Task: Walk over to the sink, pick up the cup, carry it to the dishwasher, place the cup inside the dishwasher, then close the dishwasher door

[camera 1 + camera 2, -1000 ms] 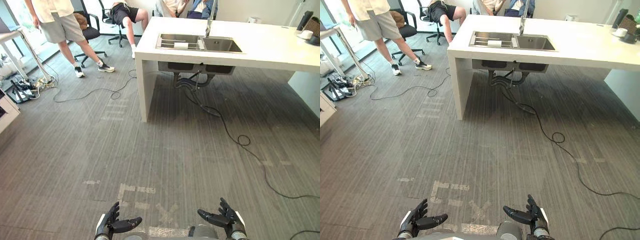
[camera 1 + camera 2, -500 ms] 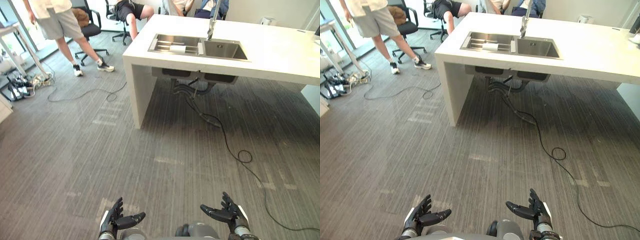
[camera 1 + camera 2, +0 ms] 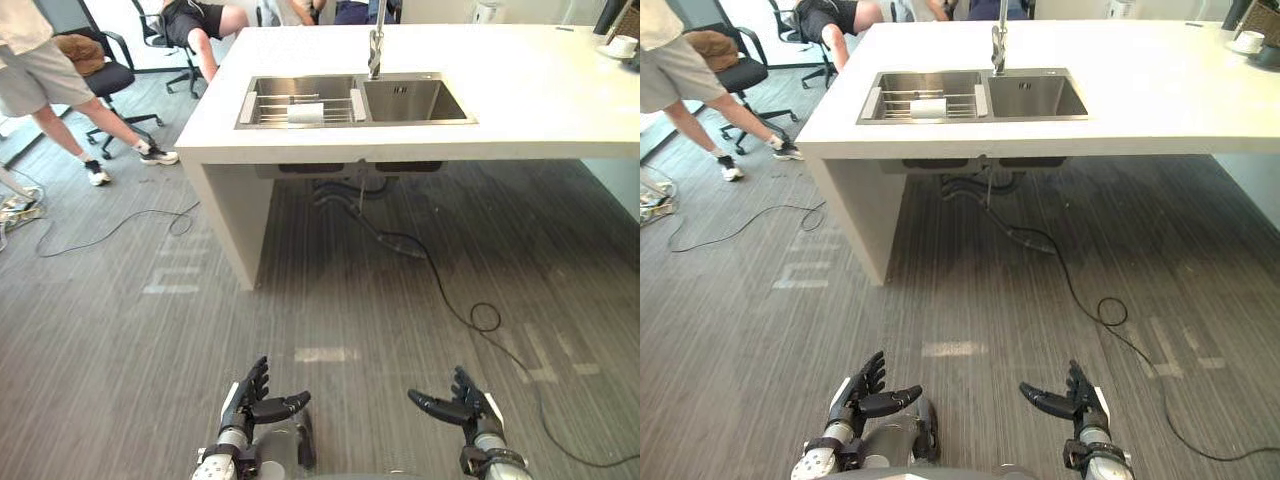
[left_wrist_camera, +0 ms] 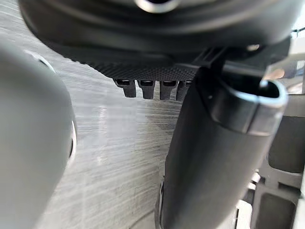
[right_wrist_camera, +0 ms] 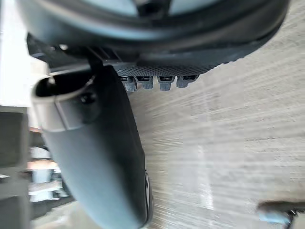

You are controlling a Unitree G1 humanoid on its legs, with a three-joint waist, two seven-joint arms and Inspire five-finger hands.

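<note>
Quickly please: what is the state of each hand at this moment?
Dark left hand: open, fingers relaxed, holding nothing.
Dark right hand: open, fingers relaxed, holding nothing.

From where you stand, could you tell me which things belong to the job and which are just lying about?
Job: sink; cup in its rack; left robot hand and right robot hand, both open and empty.
Lying about: floor cable; chair; person standing by it; second cup far right on the counter.
</note>
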